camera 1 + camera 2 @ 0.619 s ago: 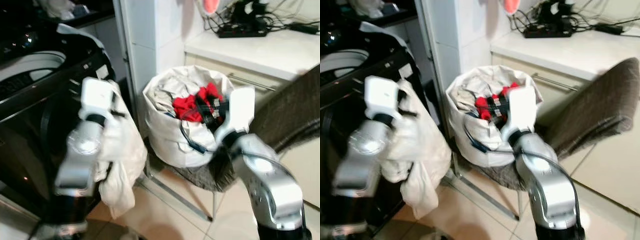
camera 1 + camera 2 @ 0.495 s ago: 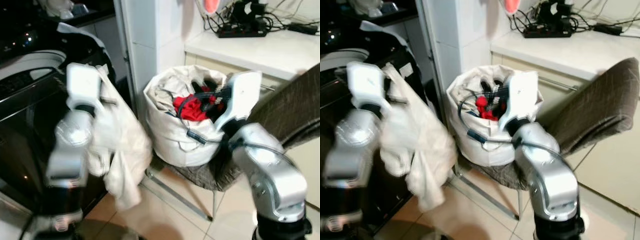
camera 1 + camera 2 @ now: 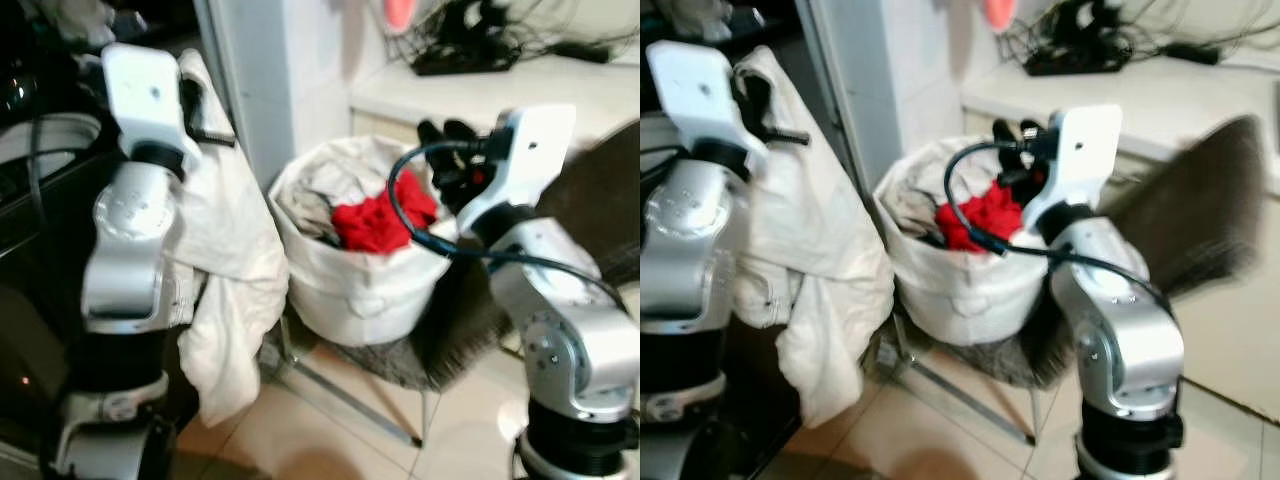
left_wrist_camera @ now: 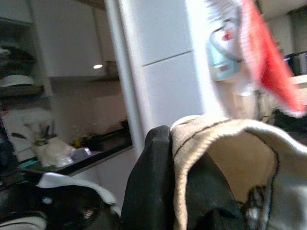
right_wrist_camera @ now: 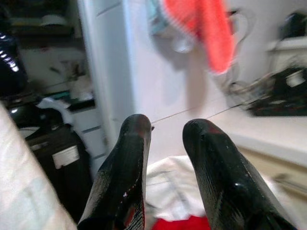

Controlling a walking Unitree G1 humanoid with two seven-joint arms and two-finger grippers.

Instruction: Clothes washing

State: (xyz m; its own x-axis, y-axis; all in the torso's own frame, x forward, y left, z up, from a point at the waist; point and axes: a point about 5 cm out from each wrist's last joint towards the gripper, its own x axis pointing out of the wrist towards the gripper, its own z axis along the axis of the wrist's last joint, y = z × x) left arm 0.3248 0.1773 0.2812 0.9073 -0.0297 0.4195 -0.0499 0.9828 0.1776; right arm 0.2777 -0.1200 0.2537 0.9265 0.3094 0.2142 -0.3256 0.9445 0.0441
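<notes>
**Cream garment lifted clear, laundry bag waits on the chair**

The left gripper (image 3: 200, 95) is raised high beside the white pillar (image 3: 250, 80), its black fingers (image 4: 146, 182) clamped on the top fold of a cream garment (image 3: 225, 260). In the left wrist view the cloth's beige hem wraps over one dark finger, so the grip is plainly on fabric. The garment hangs in a long drape down along the silver left arm, its lower end dangling free above the tiled floor (image 3: 330, 430), apart from it. Behind the arm, at the left edge of the scene, stands the dark washing machine (image 3: 30, 200), with a pale curve of its top opening just visible.

A white laundry bag (image 3: 350, 270) sits upright on the seat of a grey upholstered chair (image 3: 450, 330), close to the seat's front edge, mouth open. Inside it a red garment (image 3: 375, 220) lies on top of pale cloth, near the rim on the robot's right.

The right gripper (image 3: 450, 150) hovers above the bag's rim, over the chair seat. The right wrist view shows its two black fingers (image 5: 122, 177) parted with a clear gap between them, holding nothing, the red cloth below them.

Behind the chair a white counter (image 3: 520, 90) carries a tangle of black cables (image 3: 460, 40) along its back edge, and an orange-red cloth (image 5: 206, 24) hangs on the wall.
</notes>
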